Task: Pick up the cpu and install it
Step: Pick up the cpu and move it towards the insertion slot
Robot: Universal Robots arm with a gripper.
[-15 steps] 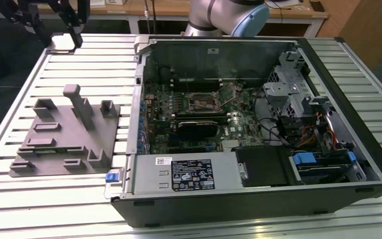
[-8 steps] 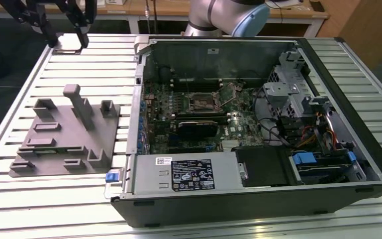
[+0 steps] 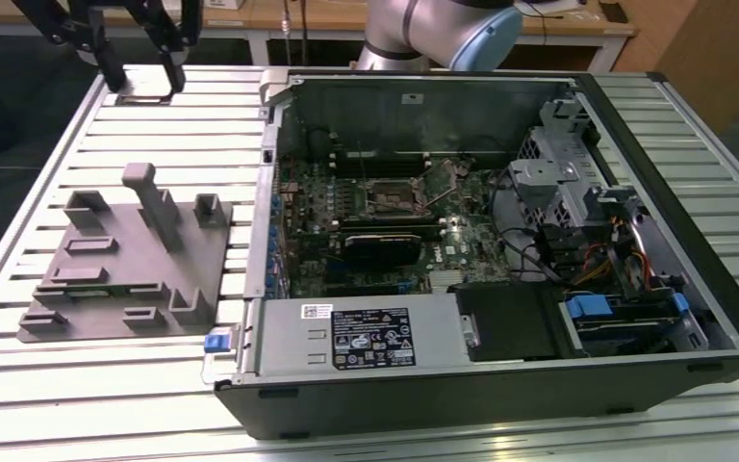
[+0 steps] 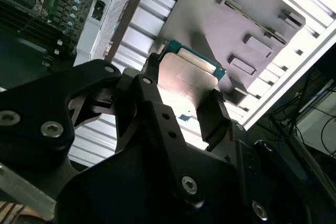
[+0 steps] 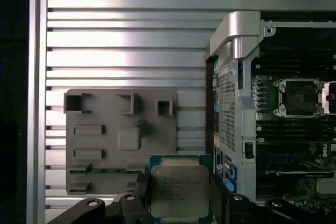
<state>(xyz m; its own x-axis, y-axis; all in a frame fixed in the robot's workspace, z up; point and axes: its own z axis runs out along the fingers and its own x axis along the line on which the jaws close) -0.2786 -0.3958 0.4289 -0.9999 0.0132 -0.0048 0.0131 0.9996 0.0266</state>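
Observation:
The cpu (image 5: 179,191), a small square chip with a pale silver face and a green edge, is held between my gripper's (image 5: 179,196) two black fingers (image 5: 143,187). In the second wrist view the cpu (image 4: 185,77) is clamped at its sides by the gripper (image 4: 184,106). I am high above the slatted table, over the near edge of the grey tray (image 5: 126,140), beside the open computer case (image 3: 498,250). The exterior view has the gripper (image 3: 139,53) at its upper left. The bare cpu socket (image 5: 297,97) lies on the motherboard inside the case, also seen as the socket (image 3: 395,197) in the exterior view.
The grey plastic tray (image 3: 126,269) with upright blocks lies on the table at the exterior view's left. The case's metal wall (image 5: 236,77) stands between tray and motherboard. A black card (image 3: 383,245), a drive cage (image 3: 562,173) and cables fill the case.

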